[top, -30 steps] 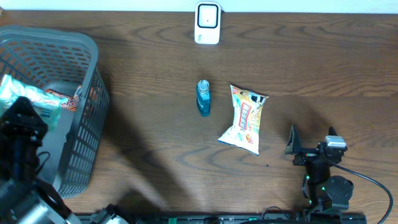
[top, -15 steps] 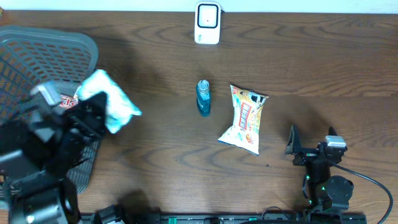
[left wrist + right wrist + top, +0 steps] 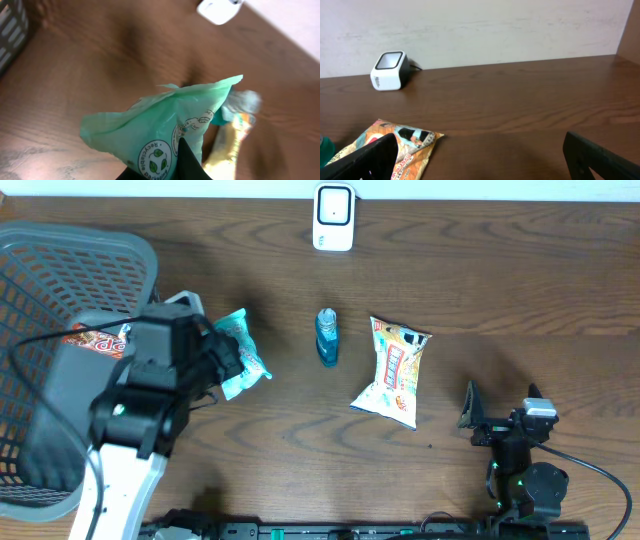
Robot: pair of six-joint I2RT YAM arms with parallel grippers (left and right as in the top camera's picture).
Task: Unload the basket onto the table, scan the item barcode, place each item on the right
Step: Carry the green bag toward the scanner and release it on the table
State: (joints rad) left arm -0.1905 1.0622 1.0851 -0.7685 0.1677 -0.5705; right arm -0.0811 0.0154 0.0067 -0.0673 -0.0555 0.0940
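My left gripper [image 3: 226,366] is shut on a mint-green packet [image 3: 243,356] with a recycling logo, holding it above the table between the basket and the blue bottle. The left wrist view has the packet [image 3: 165,120] filling the centre, one dark finger [image 3: 186,162] pressed on it. No barcode shows on it. The white barcode scanner [image 3: 333,217] stands at the table's far edge; it also shows in the left wrist view, scanner [image 3: 218,7], and the right wrist view, scanner [image 3: 389,71]. My right gripper [image 3: 500,416] rests open at the near right, nothing between its fingers [image 3: 366,159].
A grey mesh basket [image 3: 60,255] with a red-printed packet [image 3: 98,340] inside stands at the left. A small blue bottle [image 3: 327,337] and an orange-yellow snack bag [image 3: 393,372] lie mid-table, the bag just left of my right gripper.
The left arm has lifted the green packet out of the basket and carried it right, toward the blue bottle. The right arm has not moved.
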